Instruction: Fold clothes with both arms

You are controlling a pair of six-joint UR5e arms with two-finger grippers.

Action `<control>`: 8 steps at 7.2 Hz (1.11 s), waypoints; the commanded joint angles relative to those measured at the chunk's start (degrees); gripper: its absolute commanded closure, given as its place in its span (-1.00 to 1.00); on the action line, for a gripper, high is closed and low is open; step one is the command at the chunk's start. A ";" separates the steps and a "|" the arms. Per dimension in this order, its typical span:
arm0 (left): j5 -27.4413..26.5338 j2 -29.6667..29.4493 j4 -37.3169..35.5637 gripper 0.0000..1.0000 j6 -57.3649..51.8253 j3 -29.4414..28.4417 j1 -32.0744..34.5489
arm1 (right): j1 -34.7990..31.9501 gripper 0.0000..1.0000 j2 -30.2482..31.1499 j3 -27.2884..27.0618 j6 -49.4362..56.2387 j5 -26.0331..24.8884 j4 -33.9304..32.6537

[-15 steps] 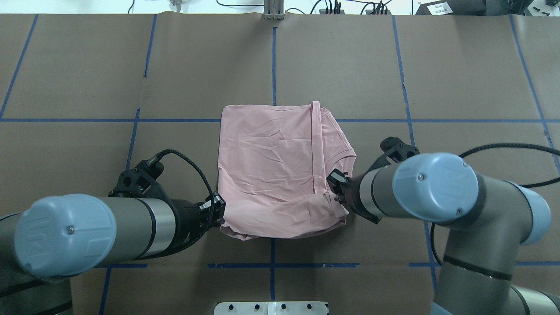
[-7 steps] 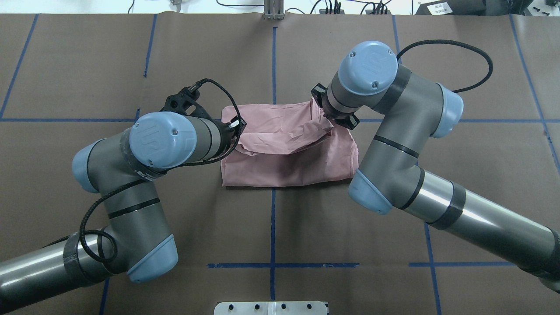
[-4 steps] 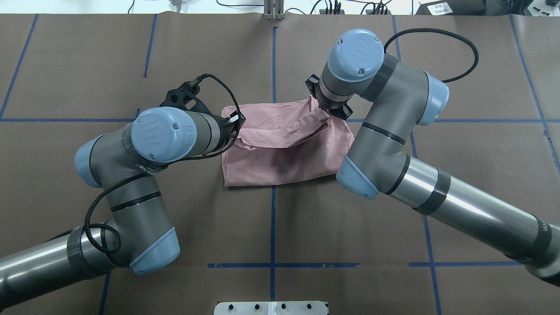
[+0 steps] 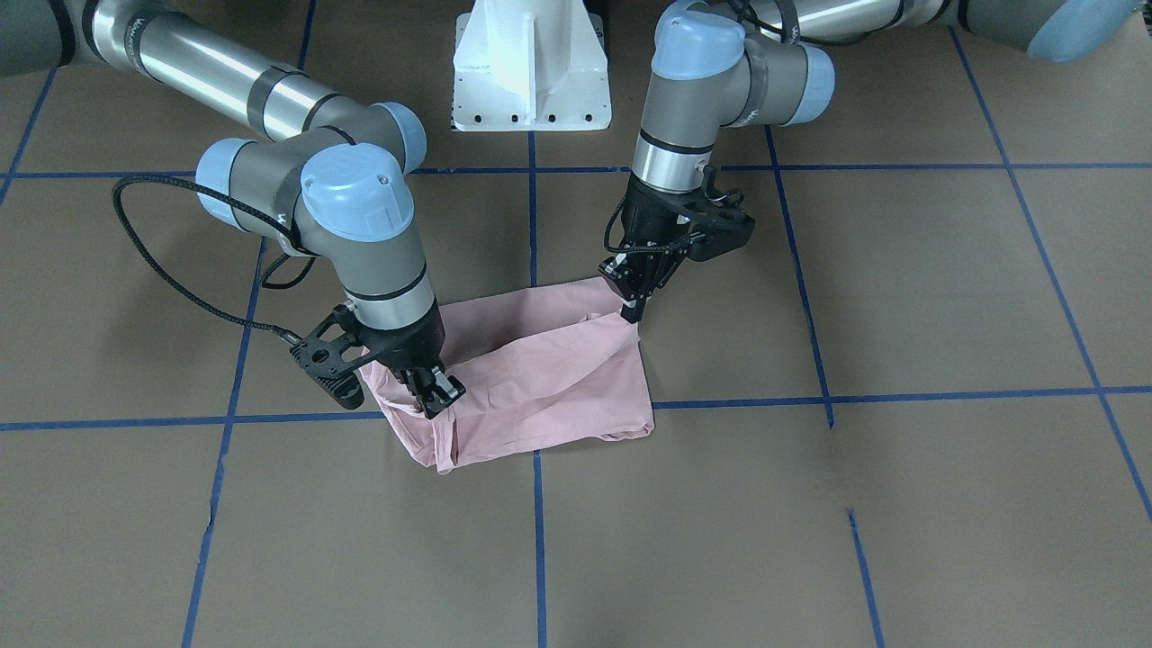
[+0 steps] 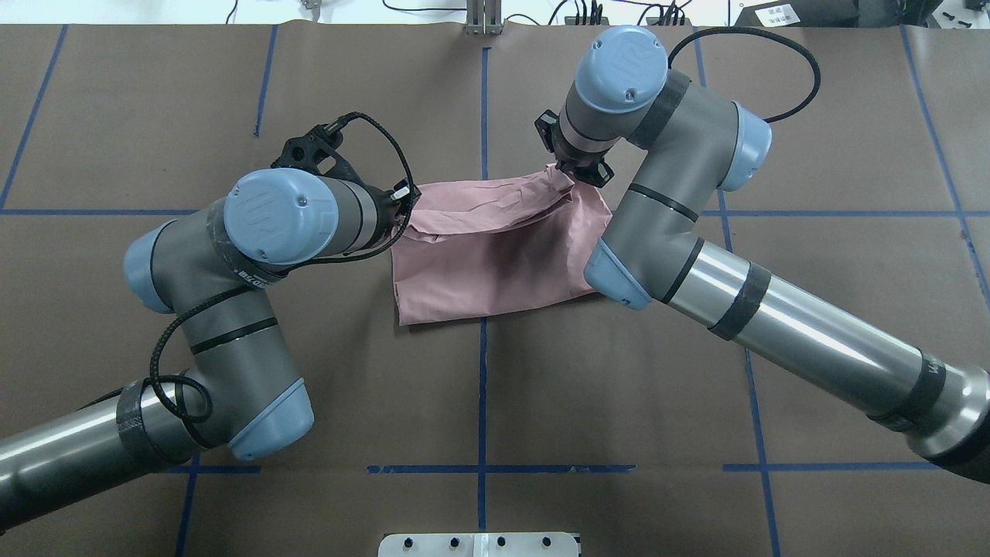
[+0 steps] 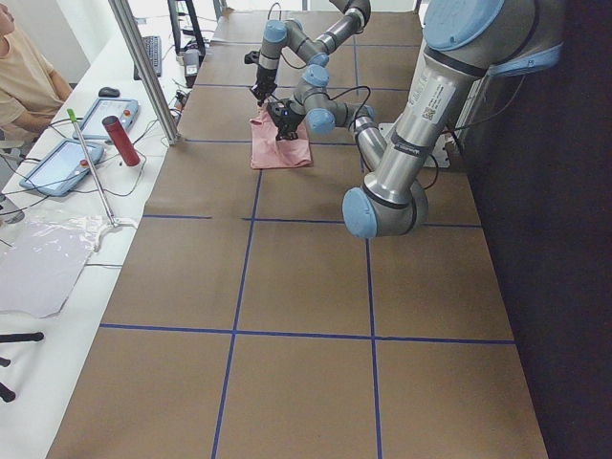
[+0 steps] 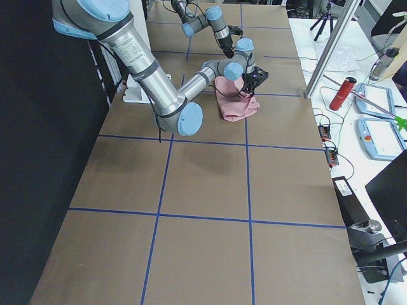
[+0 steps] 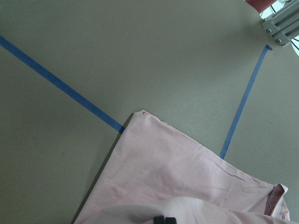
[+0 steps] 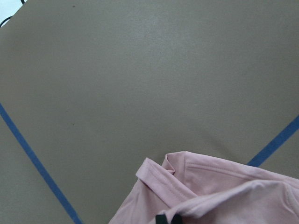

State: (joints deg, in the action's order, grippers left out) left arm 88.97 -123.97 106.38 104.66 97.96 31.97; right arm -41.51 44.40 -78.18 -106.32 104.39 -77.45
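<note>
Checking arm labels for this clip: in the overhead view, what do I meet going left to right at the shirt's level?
Left arm's blue joint cap → left tool → pink T-shirt → right tool → right arm's silver forearm.

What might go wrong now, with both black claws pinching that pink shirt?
1. The pale pink T-shirt sags and wrinkles between the left gripper and the right gripper, so creases may get pressed into the fold.
2. Each gripper pinches only a small corner; one could slip out, leaving the fold lopsided.
</note>
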 commanded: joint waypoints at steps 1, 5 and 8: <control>-0.54 -1.78 9.47 0.63 -6.18 -10.62 3.42 | -0.32 0.70 -5.44 11.23 2.06 0.37 3.93; -0.38 -6.81 23.43 -1.00 -12.09 -25.80 10.65 | -6.55 -1.00 -6.25 16.92 15.43 5.89 10.30; 15.81 3.85 22.64 -1.00 -22.05 -10.93 15.54 | -12.16 -1.00 2.12 8.98 23.56 14.14 10.03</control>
State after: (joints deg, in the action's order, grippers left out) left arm 96.62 -126.42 129.07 88.76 79.77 44.68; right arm -50.82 41.01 -63.98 -87.62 114.59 -67.29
